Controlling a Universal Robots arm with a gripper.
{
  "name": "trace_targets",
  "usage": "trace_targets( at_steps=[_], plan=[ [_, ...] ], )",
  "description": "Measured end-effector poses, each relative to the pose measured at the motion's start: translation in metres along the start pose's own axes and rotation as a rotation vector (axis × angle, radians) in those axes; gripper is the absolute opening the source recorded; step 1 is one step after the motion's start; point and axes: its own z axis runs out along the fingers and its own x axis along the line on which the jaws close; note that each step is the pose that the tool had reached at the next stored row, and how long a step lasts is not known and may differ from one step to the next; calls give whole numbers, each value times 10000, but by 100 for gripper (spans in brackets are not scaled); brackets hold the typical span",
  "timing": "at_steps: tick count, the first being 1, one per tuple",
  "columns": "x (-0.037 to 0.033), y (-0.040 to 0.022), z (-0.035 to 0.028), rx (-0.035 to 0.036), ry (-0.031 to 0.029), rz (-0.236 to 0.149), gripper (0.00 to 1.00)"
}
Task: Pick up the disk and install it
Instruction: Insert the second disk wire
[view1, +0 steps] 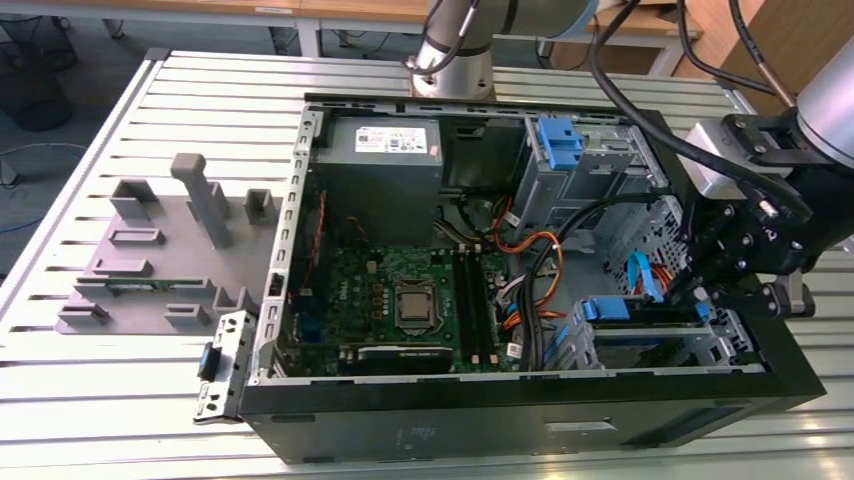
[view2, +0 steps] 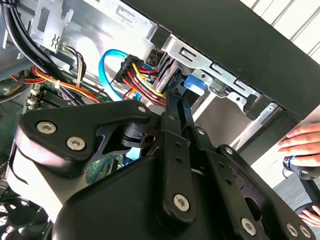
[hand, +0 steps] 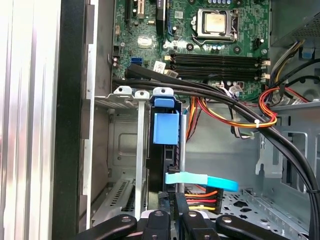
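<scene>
We see gripper (hand: 170, 220) at drive bay (view1: 667, 345), jaws nearly shut at end of disk (hand: 166, 145) standing edge-on in bay slot. We judge risk: snagging blue data cable (hand: 202, 181) or power wires (view2: 145, 80); disk jamming if tilted.

You are working in a robotics lab or test workshop. An opened desktop computer case (view1: 534, 400) lies on a slotted aluminium-profile table (view1: 227, 90), its motherboard (view1: 400, 300) and cabling bare. Beside it sits a grey moulded parts fixture (view1: 160, 250). Desks (view1: 200, 10) and trailing cables on a carpeted floor (view1: 80, 60) stand behind.
</scene>
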Motion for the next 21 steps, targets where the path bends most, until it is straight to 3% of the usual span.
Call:
trace_targets(
  at_steps=[21],
  plan=[
    [1,11,55,1,2,0,16]
  ],
)
